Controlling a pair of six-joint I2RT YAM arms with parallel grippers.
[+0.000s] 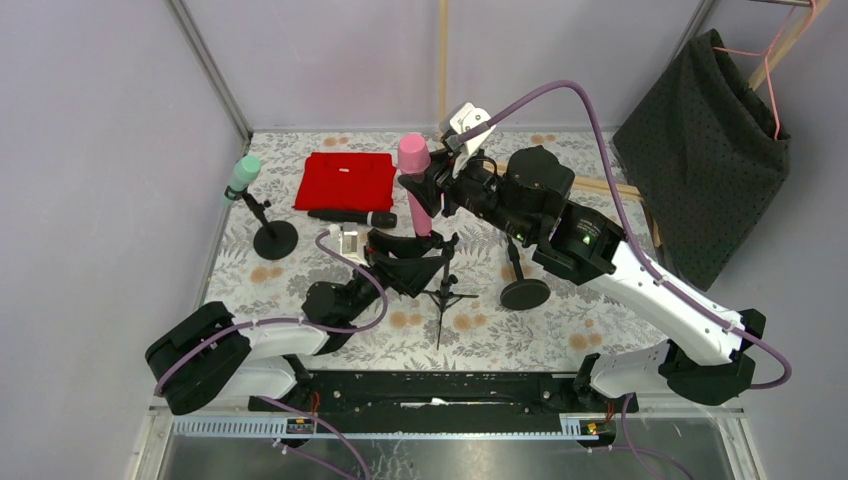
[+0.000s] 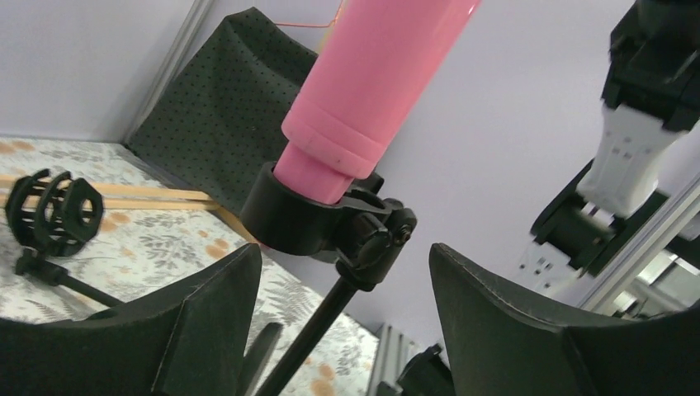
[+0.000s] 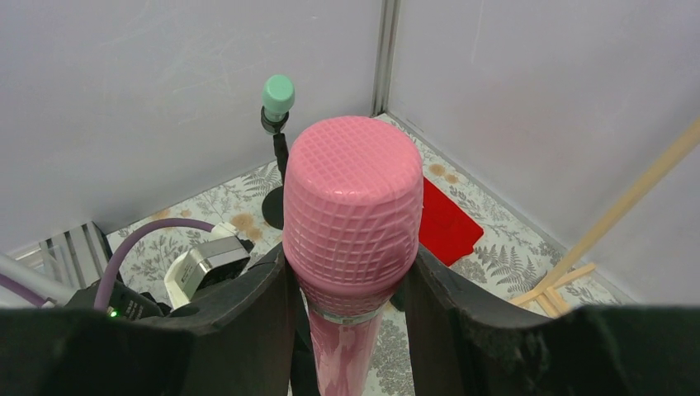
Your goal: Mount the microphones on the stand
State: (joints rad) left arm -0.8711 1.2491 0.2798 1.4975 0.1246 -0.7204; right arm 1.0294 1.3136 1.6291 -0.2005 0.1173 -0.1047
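The pink microphone point(image 1: 415, 185) stands upright, its lower end in the clip point(image 2: 305, 219) of a black tripod stand point(image 1: 442, 295). My right gripper point(image 1: 432, 188) is shut on its grille head, one finger on each side, as the right wrist view shows point(image 3: 351, 214). My left gripper point(image 1: 415, 262) is open around the stand's pole point(image 2: 318, 330) just below the clip, with a gap on both sides. The mint green microphone point(image 1: 243, 172) sits in a round-base stand point(image 1: 275, 240) at the left. The black microphone point(image 1: 352, 216) lies on the table in front of a red cloth.
A red cloth point(image 1: 345, 180) lies at the back. A second round-base stand point(image 1: 525, 293) with an unfilled black cage mount point(image 2: 54, 210) stands to the right of the tripod. A dark cloth on a hanger point(image 1: 705, 150) and wooden sticks are at the back right.
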